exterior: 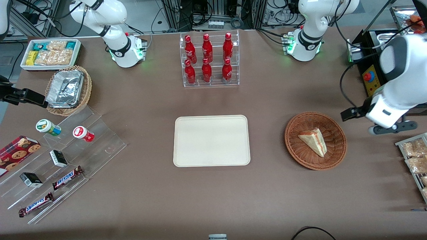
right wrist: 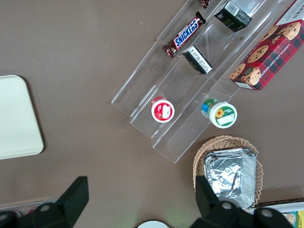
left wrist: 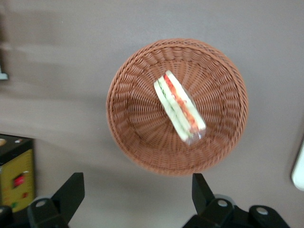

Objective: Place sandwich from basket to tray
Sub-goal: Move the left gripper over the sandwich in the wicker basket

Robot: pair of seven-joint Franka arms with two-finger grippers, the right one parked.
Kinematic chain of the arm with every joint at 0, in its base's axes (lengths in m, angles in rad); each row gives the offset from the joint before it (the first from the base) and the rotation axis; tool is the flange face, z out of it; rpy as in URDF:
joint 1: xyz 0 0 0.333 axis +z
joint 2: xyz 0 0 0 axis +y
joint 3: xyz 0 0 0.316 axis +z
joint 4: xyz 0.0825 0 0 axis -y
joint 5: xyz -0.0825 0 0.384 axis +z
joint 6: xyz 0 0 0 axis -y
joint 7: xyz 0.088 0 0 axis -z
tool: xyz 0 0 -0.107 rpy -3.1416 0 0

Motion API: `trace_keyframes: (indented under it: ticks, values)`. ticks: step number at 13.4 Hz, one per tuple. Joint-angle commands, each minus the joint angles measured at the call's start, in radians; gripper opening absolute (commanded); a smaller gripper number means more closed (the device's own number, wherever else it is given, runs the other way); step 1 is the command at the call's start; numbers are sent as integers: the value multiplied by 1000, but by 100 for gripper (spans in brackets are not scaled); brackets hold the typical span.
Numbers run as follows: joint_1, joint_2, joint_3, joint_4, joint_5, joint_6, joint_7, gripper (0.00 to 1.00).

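The sandwich (exterior: 313, 140) is a pale triangular wedge with red and green filling, lying in the round reddish-brown wicker basket (exterior: 300, 154). The left wrist view looks down on the sandwich (left wrist: 179, 107) in the basket (left wrist: 135, 135). The cream tray (exterior: 211, 140) lies flat and bare at the table's middle, beside the basket; its edge shows in the left wrist view (left wrist: 299, 166). My left gripper (exterior: 392, 127) hangs high above the table, beside the basket toward the working arm's end. In the wrist view the gripper (left wrist: 137, 192) is open and empty, clear of the basket rim.
A clear rack of red bottles (exterior: 210, 60) stands farther from the camera than the tray. A stepped acrylic shelf (exterior: 56, 160) with snacks, a tan basket of foil containers (exterior: 68, 90) and a white snack box (exterior: 50, 53) lie toward the parked arm's end. A yellow control box (exterior: 370, 80) and a rack of snack bags (exterior: 415, 156) flank my gripper.
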Motion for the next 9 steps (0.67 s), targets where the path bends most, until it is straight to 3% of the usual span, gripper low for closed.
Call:
trace_keyframes:
  ticks: [1,4,9]
  values:
    - [-15,-13,-1,-149,-3,184,-211,100]
    - [-71,36,-2,-217,-3,315,-473,100]
    - [-111,92,-2,-270,-1,463,-622,100]
